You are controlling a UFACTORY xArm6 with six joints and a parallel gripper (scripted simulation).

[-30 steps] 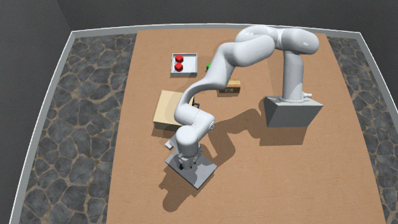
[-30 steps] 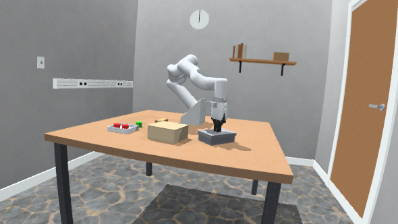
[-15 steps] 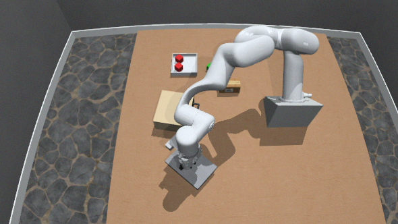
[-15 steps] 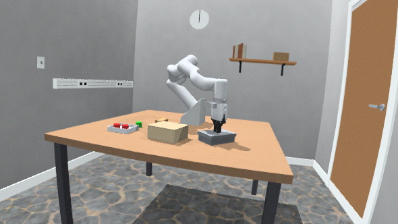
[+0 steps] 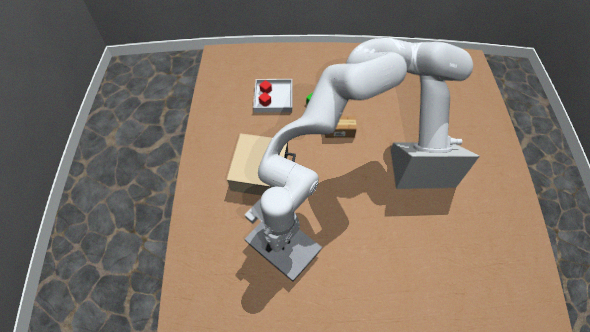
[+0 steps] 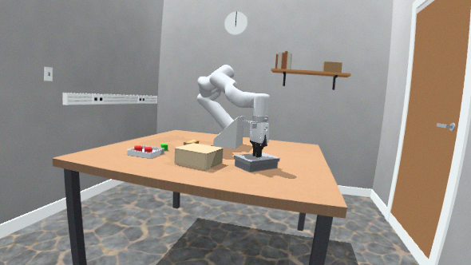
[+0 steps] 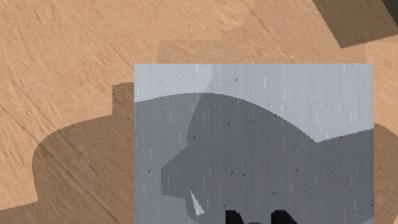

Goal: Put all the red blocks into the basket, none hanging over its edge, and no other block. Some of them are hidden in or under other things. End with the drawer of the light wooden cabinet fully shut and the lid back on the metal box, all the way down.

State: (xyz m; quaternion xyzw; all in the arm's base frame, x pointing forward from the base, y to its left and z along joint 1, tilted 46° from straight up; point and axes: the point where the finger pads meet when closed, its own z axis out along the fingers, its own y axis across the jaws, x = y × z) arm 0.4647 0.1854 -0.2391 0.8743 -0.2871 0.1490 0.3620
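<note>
In your top view, the end effector [image 5: 278,247] [image 6: 257,155] [image 7: 256,217] is over the grey lid [image 5: 299,260] [image 6: 242,157] [image 7: 250,125], its fingers clamped on the lid at its top. From the lid, you have the light wooden cabinet [image 5: 247,157] [image 6: 195,156] at 11 o'clock, with a dark handle [image 5: 291,156] on its 3 o'clock side; the arm covers part of it, so you cannot tell whether the drawer is fully shut. The basket [image 5: 272,110] [image 6: 144,155] stands past the cabinet, toward 12 o'clock, with two red blocks inside along its 9 o'clock side. A green block [image 5: 309,99] [image 6: 164,147] sits outside at the basket's 3 o'clock. In your exterior view, the lid is on the metal box [image 6: 256,164], at the cabinet's 3 o'clock on the table [image 5: 400,260] [image 6: 120,164] [image 7: 75,60]; you cannot tell if it is fully seated. In your wrist view, the black fingertips show at 6 o'clock, slightly apart, against the lid's grey top.
</note>
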